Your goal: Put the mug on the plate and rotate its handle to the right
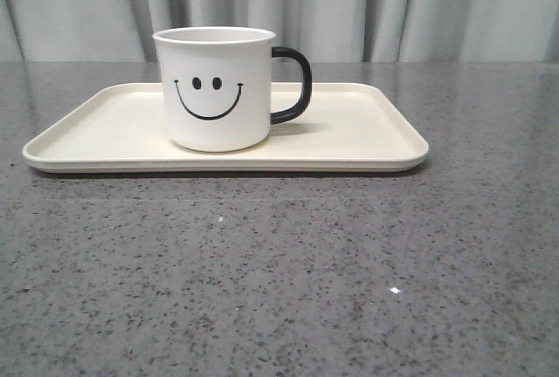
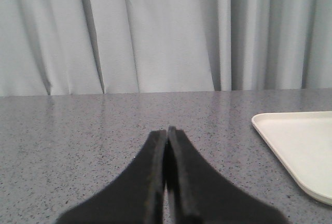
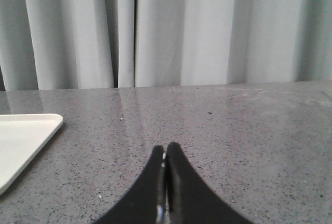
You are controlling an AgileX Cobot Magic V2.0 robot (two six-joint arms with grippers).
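Mug (image 1: pixel 215 89) sits upright on the plate (image 1: pixel 367 133), handle (image 1: pixel 293 85) pointing right. Left fingers (image 2: pixel 166 133) and right fingers (image 3: pixel 165 151) are pressed together, off beside the plate.

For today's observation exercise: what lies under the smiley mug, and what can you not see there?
The white smiley mug stands on the cream rectangular tray, which rests on the grey speckled table. The patch of tray directly beneath the mug's base is covered, so unseen.

The right tool (image 3: pixel 165 156) hangs closed over the grey table (image 3: pixel 233 130), a plate (image 3: pixel 23 136) corner nearby.
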